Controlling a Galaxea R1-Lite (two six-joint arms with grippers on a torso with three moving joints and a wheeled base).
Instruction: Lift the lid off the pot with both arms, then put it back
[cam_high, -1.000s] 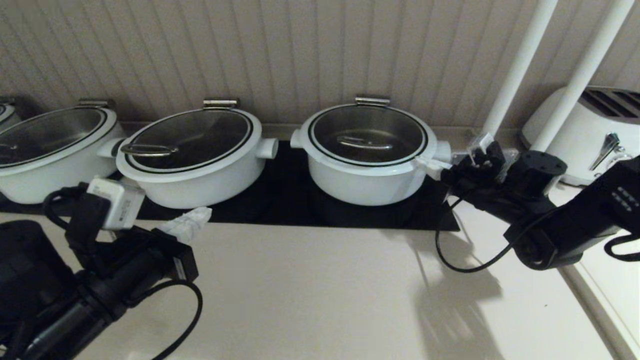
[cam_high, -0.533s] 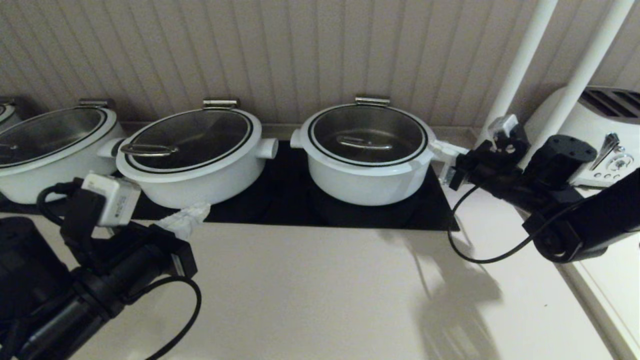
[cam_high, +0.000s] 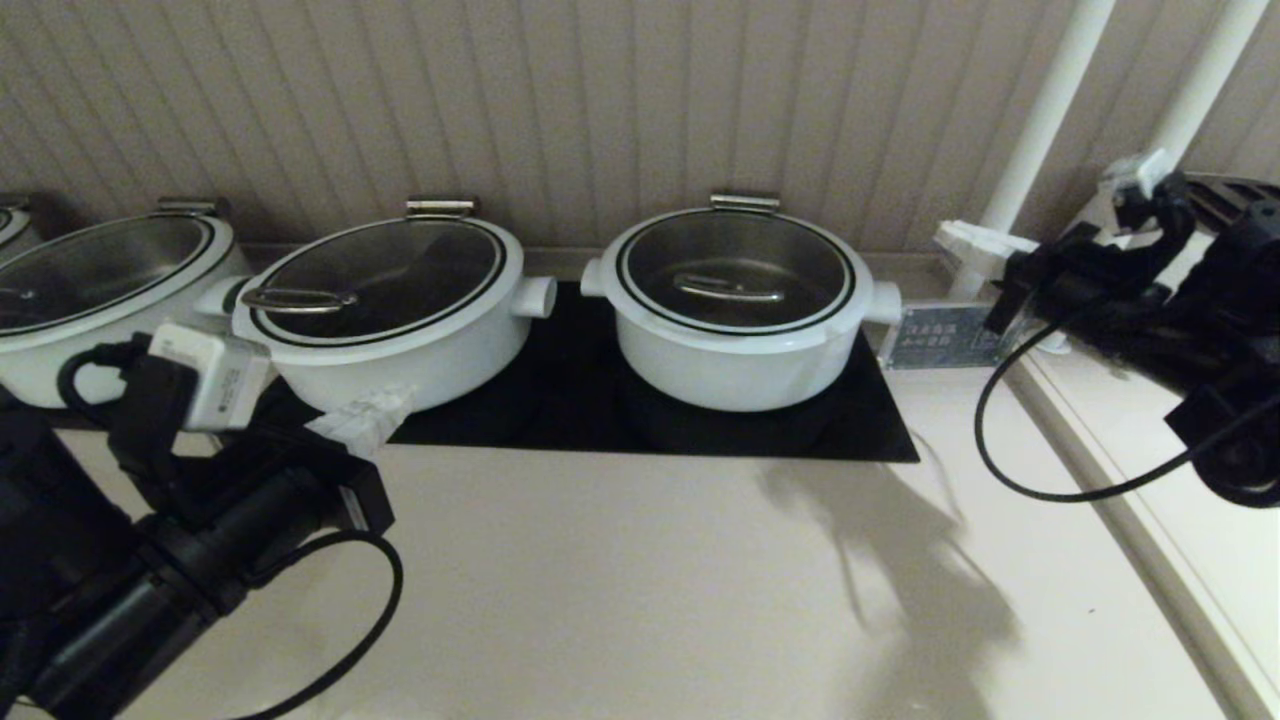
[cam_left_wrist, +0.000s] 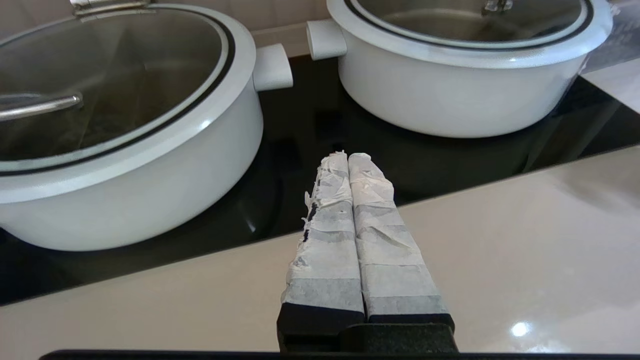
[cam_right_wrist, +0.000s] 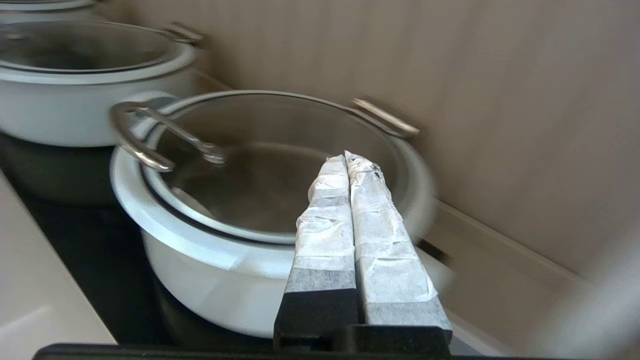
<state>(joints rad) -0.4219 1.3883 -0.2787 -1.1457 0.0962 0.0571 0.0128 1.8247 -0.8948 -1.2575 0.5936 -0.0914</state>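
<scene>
The pot (cam_high: 735, 360) is the deep white one on the right of the black hob (cam_high: 880, 430), also in the right wrist view (cam_right_wrist: 200, 270). The glass lid (cam_high: 735, 265) with its arched wire handle (cam_high: 728, 290) sits on it, also in the right wrist view (cam_right_wrist: 270, 170). My right gripper (cam_high: 950, 238) is shut and empty, raised to the right of the pot's side handle (cam_high: 882, 300). My left gripper (cam_high: 365, 418) is shut and empty, low at the hob's front edge, in front of a wider pot (cam_high: 390, 315).
A second wide white pot (cam_high: 95, 300) stands at the far left. Two white poles (cam_high: 1040, 140) rise at the right. A ribbed wall runs behind the pots. A label plate (cam_high: 935, 340) lies right of the hob. Pale counter (cam_high: 650, 580) lies in front.
My right gripper has pulled away from the pot's right side, moving right and up toward the white poles. My left arm has drifted slightly left and back.
</scene>
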